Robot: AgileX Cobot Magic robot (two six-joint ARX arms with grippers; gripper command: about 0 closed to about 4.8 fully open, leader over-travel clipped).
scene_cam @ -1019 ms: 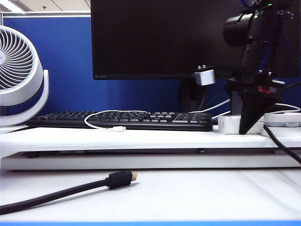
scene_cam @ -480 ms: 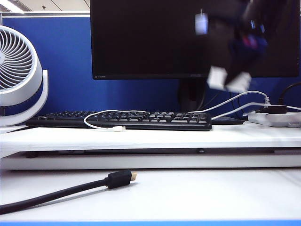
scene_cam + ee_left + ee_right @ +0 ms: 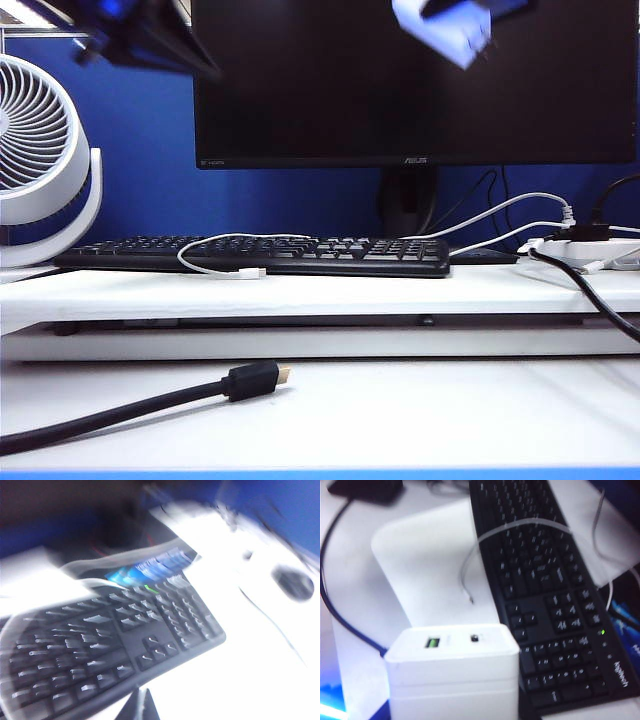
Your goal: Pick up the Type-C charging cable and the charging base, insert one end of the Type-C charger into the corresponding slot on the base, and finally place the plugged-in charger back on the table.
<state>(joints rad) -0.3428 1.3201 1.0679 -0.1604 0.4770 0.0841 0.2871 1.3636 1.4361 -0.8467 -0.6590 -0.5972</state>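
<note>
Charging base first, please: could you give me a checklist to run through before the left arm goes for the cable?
1. Charging base held off the table by the right tool: ok.
2. Base ports unblocked in the right wrist view: ok.
3. Type-C charging cable draped over the keyboard, plug on the table: ok.
4. Left tool open for pickup: not ok, shut.
5. Left tool near the cable: not ok, high at upper left of the exterior view.
</note>
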